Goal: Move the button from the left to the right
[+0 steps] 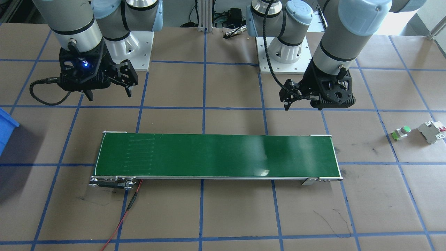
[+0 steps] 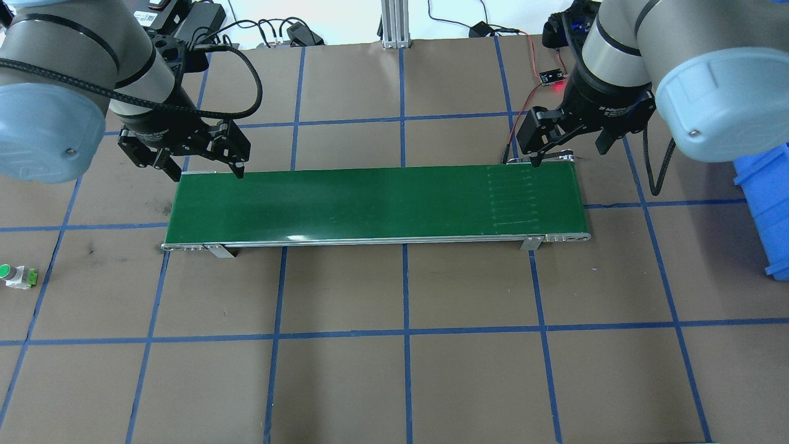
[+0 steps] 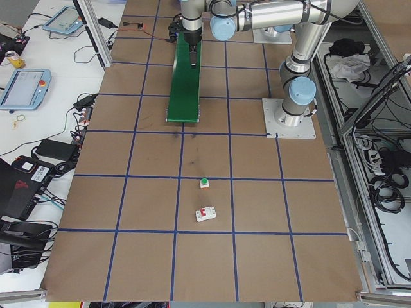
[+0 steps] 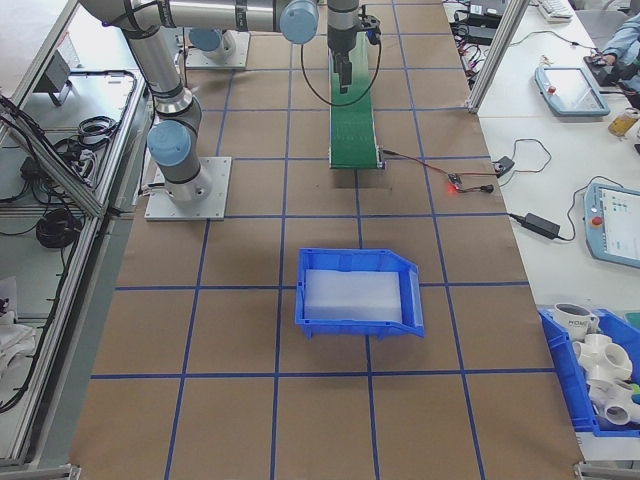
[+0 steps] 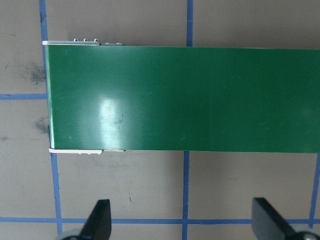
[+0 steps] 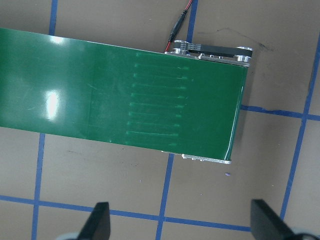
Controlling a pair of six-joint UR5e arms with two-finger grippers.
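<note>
The button, green-capped on a white body, lies on the brown table far out on my left side, well beyond the belt's end. It also shows as the button and the button. My left gripper hangs open and empty above the back left corner of the green conveyor belt, far from the button. Its fingers frame bare table. My right gripper is open and empty over the belt's back right corner, and in the front-facing view the right gripper holds nothing.
A grey-white circuit breaker with a red tab lies just outside the button. A blue bin stands on the table beyond the belt's right end. A red wire trails from the belt's motor end.
</note>
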